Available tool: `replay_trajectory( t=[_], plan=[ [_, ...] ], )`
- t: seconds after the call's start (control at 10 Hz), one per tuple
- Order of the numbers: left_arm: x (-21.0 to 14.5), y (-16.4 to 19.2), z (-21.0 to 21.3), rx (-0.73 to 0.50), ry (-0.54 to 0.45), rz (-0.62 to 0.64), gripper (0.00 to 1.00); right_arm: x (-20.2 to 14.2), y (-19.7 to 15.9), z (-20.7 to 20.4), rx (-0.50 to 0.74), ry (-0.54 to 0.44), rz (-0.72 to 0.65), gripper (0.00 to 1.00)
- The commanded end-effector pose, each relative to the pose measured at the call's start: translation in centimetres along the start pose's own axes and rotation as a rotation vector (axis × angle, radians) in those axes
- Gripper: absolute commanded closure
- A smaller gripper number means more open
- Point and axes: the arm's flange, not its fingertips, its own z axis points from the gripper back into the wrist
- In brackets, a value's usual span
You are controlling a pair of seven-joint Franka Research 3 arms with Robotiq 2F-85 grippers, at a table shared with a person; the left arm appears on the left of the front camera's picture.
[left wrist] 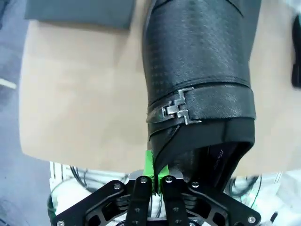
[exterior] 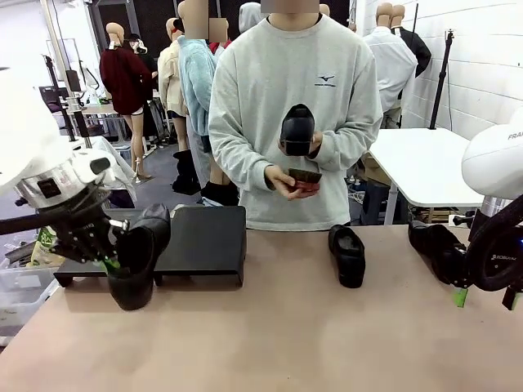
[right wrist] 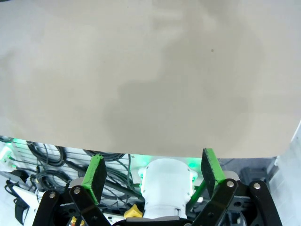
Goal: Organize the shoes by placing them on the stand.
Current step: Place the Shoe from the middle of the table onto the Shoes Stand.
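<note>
Four black shoes, two black stands, one person

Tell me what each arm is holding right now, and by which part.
The left gripper has its jaws shut on a black shoe, at the rim of its opening. The right gripper, jaws open, holds nothing.

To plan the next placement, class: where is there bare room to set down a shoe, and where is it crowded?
Free: the right stand's top; the table along the near edge; the gap between right stand and middle shoe. Crowded: the left stand, with the hanging shoe, and around the right shoe.
</note>
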Motion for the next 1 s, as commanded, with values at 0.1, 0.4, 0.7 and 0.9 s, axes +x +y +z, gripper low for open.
replay_trajectory(
  t=[0.1,0.4,0.7,0.9],
  plan=[
    [6.3,5.8,-0.9,-0.068,-0.162,-0.002,1.0,0.0,0.1,-0.1,-0.004,0.002,-0.008,0.0],
    [11.8,11.0,-4.1,0.092,-0.176,0.005,1.0,0.0,0.1,-0.1,-0.004,0.002,-0.008,0.0],
    [15.4,14.5,-3.1,0.087,-0.189,-0.013,1.0,0.0,0.1,-0.1,-0.004,0.002,-0.008,0.0],
    [17.1,15.7,-2.8,0.05,-0.194,-0.055,1.0,0.0,0.1,-0.1,-0.004,0.002,-0.008,0.0]
  ],
)
